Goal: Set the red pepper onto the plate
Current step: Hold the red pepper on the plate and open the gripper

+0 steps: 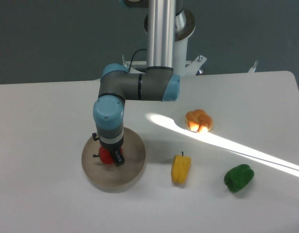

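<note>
We see the plate [132, 172] directly under the gripper [110, 158], and the gripper appears clamped on the red pepper [106, 156], which is between its fingers, low over the plate. We judge this the placing step; next, opening and lifting straight up.

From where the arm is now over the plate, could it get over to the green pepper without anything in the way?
Probably yes. The green pepper lies alone on the table, apart from the yellow pepper, with nothing above it. But the pincer is at the red pepper over the plate, so that comes first.
</note>
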### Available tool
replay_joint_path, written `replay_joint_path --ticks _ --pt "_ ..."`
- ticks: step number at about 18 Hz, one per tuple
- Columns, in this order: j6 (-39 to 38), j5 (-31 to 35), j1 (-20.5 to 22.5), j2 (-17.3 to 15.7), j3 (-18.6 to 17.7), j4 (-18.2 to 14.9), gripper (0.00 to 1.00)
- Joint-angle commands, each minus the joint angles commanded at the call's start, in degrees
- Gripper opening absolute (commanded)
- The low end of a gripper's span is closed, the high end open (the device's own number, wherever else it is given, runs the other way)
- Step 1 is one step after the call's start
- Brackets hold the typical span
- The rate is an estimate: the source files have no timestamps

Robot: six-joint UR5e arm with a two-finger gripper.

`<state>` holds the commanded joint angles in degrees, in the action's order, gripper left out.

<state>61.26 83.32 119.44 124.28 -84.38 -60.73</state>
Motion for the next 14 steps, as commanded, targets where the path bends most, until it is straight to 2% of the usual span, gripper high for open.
replay_joint_path --ticks 14 --pt "0.6 0.0 0.0 0.4 -0.1 0.0 0.5"
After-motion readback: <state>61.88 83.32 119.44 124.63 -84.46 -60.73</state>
